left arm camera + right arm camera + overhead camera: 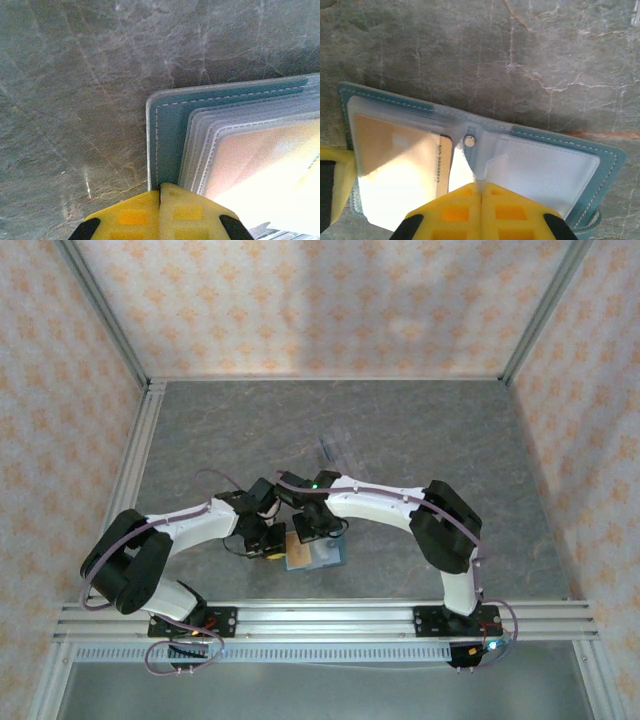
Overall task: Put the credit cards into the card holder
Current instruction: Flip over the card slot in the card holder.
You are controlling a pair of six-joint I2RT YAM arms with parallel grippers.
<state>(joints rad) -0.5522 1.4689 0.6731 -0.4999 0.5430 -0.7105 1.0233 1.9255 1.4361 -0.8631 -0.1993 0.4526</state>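
The teal card holder point(327, 558) lies open on the table between both arms, its clear sleeves fanned out. My left gripper point(160, 188) is shut, its yellow tips resting on the teal cover point(170, 130) near the stitched left edge. In the top view the left gripper point(271, 546) stands at the holder's left side. My right gripper point(481, 189) is shut on a clear sleeve point(485, 160) of the card holder point(612, 167), pulling it up into a peak beside the snap point(469, 141). One credit card point(440, 162) with embossed digits lies under the left sleeves, its orange-tan colour partly lost in glare.
A clear plastic rack point(336, 448) stands on the grey marbled table point(450, 440) behind the arms. Patterned walls close in the back and sides, and an aluminium rail point(330, 618) runs along the near edge.
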